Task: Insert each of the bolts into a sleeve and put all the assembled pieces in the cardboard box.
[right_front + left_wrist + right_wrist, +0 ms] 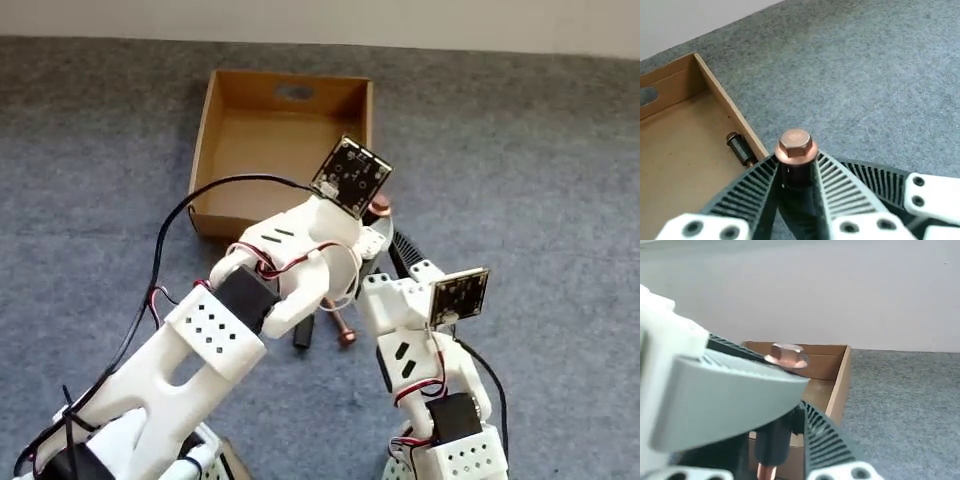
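Left wrist view — left jaws opening around bolt (796, 145) in sleeve (772, 440).

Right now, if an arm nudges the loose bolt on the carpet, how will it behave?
The loose bolt lies on its side, so it may roll, probably curving around its wider head. The carpet looks fuzzy, which should stop it quickly. It looks metallic, so likely rigid.

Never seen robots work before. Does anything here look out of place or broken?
Nothing looks broken or spilled. One bolt and one sleeve lie loose on the carpet, not yet joined; one assembled piece lies in the cardboard box.
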You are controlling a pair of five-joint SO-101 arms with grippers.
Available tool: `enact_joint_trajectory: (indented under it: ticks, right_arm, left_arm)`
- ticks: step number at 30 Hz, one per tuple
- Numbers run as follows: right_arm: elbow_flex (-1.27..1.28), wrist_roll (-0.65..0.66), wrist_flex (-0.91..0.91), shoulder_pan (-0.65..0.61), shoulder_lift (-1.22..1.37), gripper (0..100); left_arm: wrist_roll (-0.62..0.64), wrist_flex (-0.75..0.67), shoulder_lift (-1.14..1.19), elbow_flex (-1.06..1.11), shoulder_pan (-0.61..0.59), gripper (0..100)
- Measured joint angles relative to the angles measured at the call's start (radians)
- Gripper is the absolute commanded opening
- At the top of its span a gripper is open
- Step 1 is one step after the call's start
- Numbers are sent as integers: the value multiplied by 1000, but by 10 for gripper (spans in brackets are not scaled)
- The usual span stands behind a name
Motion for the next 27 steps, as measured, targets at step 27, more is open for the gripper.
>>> enact_joint_trajectory:
  ticks: [27]
  right_arm:
    - [0, 3, 0, 2, -2, 6]
  left_arm:
    - [-6, 118, -176, 3, -48, 109]
